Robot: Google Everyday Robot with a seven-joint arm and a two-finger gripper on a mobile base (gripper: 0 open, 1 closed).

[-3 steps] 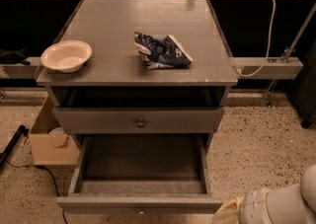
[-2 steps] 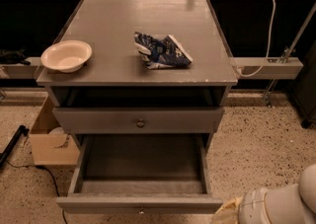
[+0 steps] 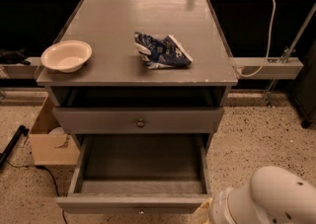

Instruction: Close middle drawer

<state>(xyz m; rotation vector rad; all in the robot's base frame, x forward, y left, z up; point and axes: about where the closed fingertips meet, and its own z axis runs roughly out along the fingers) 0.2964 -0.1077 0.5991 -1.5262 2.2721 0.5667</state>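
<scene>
The middle drawer (image 3: pixel 140 164) is pulled far out of the grey cabinet, and its inside is empty. Its flat front (image 3: pixel 133 203) lies along the bottom edge of the view, with only the top of its small knob (image 3: pixel 141 212) showing. Just above it, the top drawer front (image 3: pixel 138 119) with a round knob is pushed in. The lowest front is hidden under the open drawer. My gripper is partly in view. A white rounded part of my arm (image 3: pixel 266 198) shows at the lower right, beside the open drawer's right front corner.
A white bowl (image 3: pixel 66 55) and a crumpled blue snack bag (image 3: pixel 160 50) lie on the cabinet top (image 3: pixel 148 16). A cardboard box (image 3: pixel 49 141) stands on the floor left of the cabinet. A black cable (image 3: pixel 12 144) runs at the far left. Speckled floor lies to the right.
</scene>
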